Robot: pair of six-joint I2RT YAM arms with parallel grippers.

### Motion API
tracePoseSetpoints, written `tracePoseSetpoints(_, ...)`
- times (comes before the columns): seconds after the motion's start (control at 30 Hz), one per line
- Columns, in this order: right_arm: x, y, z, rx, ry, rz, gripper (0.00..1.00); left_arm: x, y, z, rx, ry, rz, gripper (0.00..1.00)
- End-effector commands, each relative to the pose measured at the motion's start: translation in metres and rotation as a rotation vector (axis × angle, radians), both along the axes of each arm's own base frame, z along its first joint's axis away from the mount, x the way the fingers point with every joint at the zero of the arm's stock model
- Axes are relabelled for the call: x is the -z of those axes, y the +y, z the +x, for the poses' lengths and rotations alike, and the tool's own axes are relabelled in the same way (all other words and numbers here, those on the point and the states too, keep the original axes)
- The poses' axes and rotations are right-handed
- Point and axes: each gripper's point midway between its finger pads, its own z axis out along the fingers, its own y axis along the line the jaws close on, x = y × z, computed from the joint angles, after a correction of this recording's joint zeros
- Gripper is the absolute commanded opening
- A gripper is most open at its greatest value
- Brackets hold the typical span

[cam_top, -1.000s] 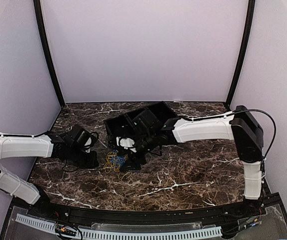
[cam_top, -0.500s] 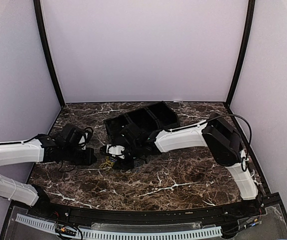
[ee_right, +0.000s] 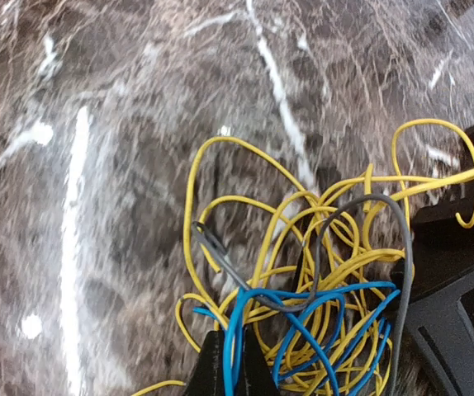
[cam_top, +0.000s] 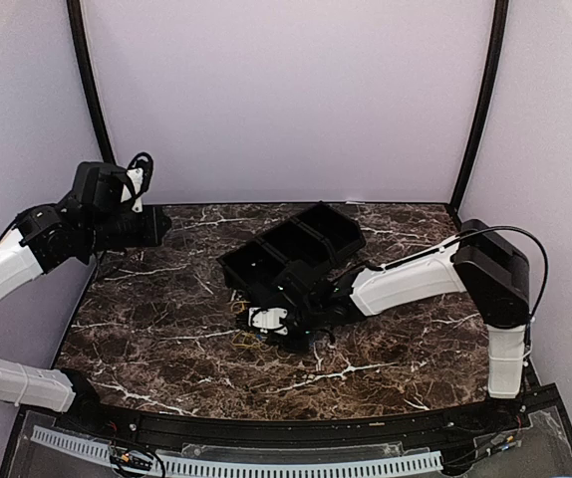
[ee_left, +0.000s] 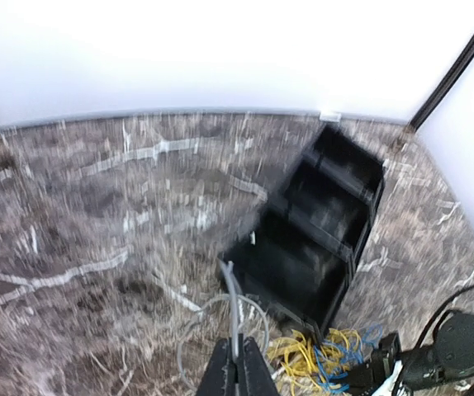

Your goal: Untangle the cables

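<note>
The cables (ee_right: pixel 319 272) are a small tangle of yellow, blue and grey wires lying on the marble table by the tray's near corner, also seen in the left wrist view as a bundle (ee_left: pixel 328 356). My right gripper (ee_right: pixel 234 346) is down on the tangle, shut on a blue wire (ee_right: pixel 245 322). From above, the right gripper (cam_top: pixel 266 324) covers most of the bundle. My left gripper (ee_left: pixel 239 351) is raised high at the far left (cam_top: pixel 158 227), shut on a separate grey wire (ee_left: pixel 235 297) that hangs in a loop from its jaws.
The black three-compartment tray (cam_top: pixel 296 244) lies diagonally at the table's middle back, just behind the tangle, and its corner (ee_right: pixel 460 280) borders the wires. The booth walls enclose the table at left, back and right.
The left arm has lifted from the table to high at the far left, carrying the grey wire. The right gripper has closed on the blue wire and shifted slightly right.
</note>
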Motion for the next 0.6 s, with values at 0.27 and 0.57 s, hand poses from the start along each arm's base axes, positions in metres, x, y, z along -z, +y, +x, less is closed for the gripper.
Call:
tracePoseSetpoints(0.27,-0.061,-0.110,-0.009,0.053,0.075,-0.044,0.23,-0.075,-0.027,0.005,0.159,-0.148,-0.066,0.00)
tracePoseSetpoints(0.57,-0.183,-0.117,-0.020,-0.038,0.124,0.207,0.61,-0.080,-0.105,0.004,0.462,-0.096,-0.307,0.00)
